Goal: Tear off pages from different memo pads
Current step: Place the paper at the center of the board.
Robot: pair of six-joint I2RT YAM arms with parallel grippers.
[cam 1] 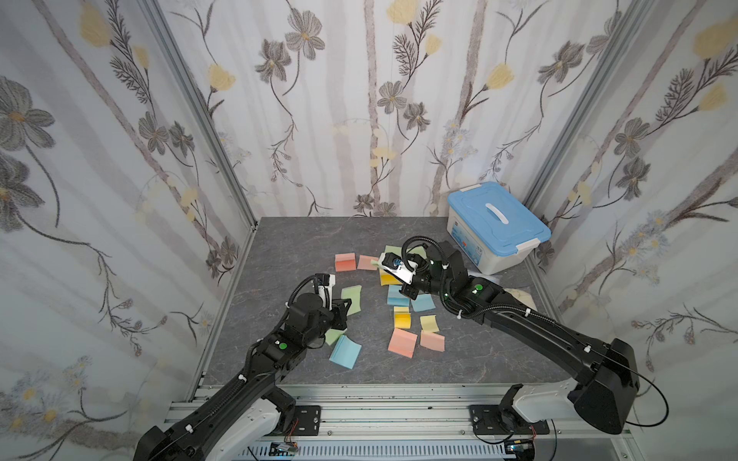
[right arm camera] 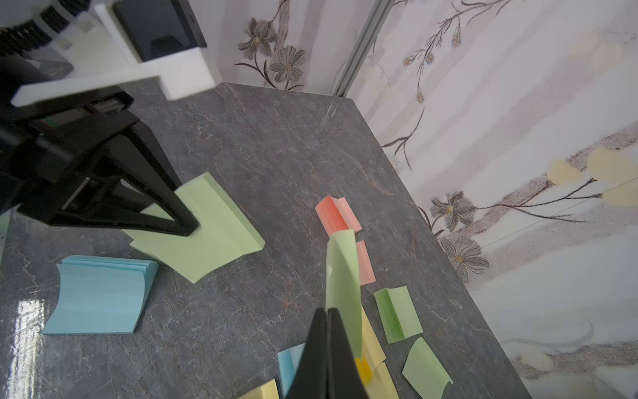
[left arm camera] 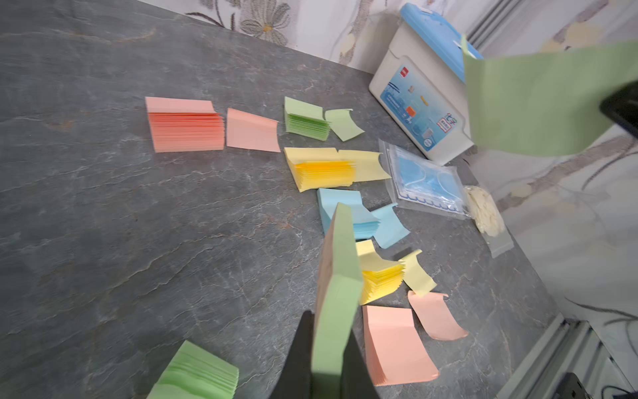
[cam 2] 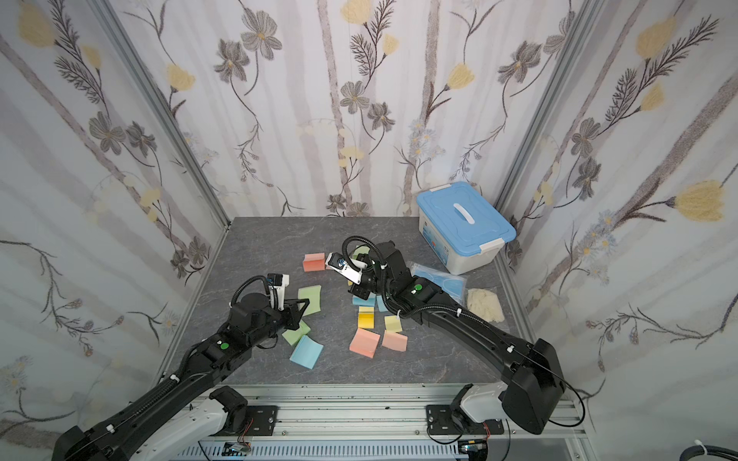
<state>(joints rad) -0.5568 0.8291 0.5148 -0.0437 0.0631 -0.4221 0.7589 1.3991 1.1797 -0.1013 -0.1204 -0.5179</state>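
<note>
Right gripper (right arm camera: 328, 312) is pinched shut on a loose green page (right arm camera: 341, 273), held above the worktop's (right arm camera: 276, 155) far middle. Left gripper (right arm camera: 186, 226) clamps the green pad (right arm camera: 214, 238) nearer the left edge. Tearing looks done; next, lay the page flat and release.

Bright, even light, close edges seemingly blurred
</note>
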